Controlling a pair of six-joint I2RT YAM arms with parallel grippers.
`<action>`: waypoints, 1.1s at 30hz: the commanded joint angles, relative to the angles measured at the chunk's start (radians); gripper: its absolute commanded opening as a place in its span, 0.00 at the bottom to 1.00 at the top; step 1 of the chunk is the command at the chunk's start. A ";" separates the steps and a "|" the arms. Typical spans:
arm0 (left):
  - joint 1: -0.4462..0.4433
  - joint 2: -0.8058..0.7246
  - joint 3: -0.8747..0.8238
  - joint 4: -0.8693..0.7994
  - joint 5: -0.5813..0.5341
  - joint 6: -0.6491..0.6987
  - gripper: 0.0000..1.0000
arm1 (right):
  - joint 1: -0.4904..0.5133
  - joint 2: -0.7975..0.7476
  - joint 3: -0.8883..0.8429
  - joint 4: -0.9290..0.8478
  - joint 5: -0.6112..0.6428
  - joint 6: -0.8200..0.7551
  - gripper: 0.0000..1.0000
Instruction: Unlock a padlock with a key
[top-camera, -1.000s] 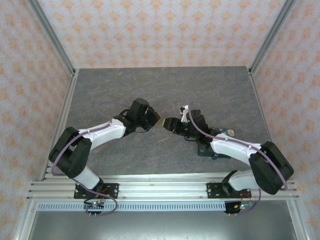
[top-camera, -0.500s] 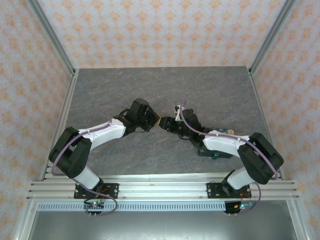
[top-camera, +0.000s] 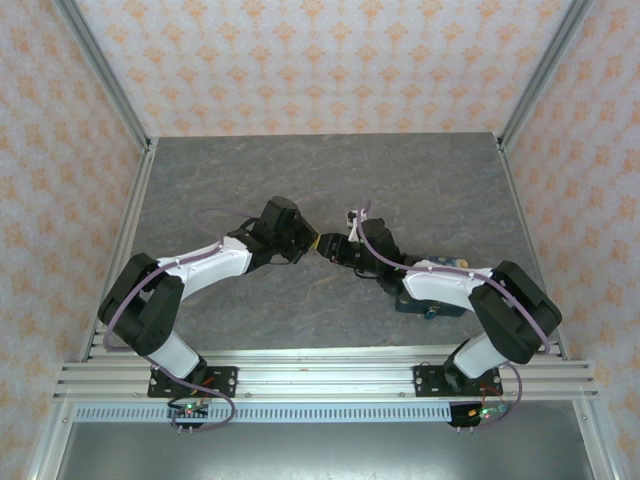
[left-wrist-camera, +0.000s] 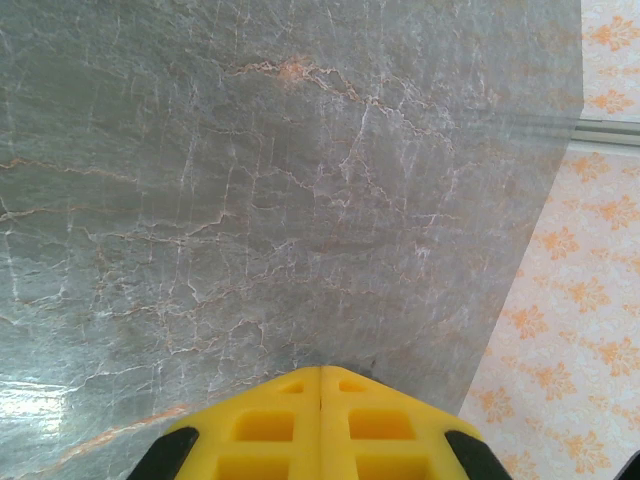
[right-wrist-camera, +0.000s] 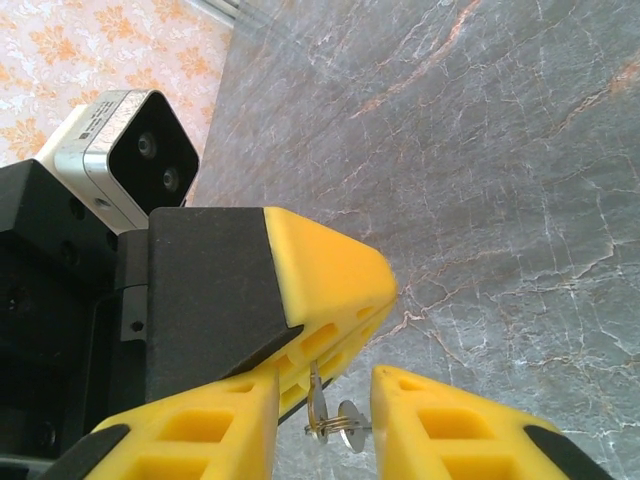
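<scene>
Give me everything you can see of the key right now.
The key shows in the right wrist view as a thin, pale metal sliver hanging roughly upright out of the seam between the shut yellow fingers of the left gripper, which pinches its upper end; its blade end is hidden there. A small silvery ring hangs at its lower end. Key and ring sit in the gap between the fingers of the open right gripper; whether they touch those fingers I cannot tell.

Overhead view faces down; wrist views skim tabletop (top-camera: 330, 170).
</scene>
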 joint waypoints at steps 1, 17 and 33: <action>-0.009 0.016 0.033 0.005 0.016 -0.013 0.00 | 0.012 -0.013 -0.028 0.070 0.019 0.005 0.29; -0.009 0.023 0.031 0.002 0.011 -0.009 0.00 | 0.012 -0.019 -0.045 0.108 0.018 0.018 0.30; -0.009 0.028 0.036 0.007 0.011 -0.013 0.00 | 0.012 0.045 -0.012 0.131 -0.012 0.032 0.27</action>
